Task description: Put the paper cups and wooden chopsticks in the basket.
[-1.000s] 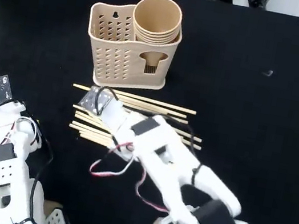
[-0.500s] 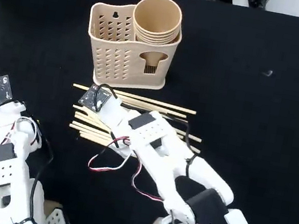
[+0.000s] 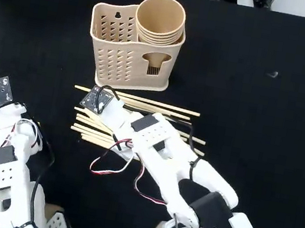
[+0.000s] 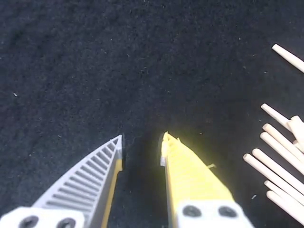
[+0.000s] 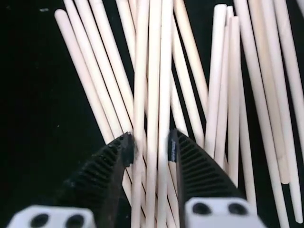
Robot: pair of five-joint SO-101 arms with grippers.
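Shifted slightly left since a second ago with right gripper (image 5: 148, 137), jaws parted astride several chopsticks (image 5: 154, 57) for pinching. Kept left gripper (image 4: 142, 142) parted, idle over table (image 3: 254, 138). Found cups (image 3: 161, 15) nested in basket (image 3: 121, 55), far of pile.

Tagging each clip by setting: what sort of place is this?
Probably a lab or hobby bench for robot practice: a small white left arm and right arm at a black-covered table, with a basket of paper cups and loose chopsticks.
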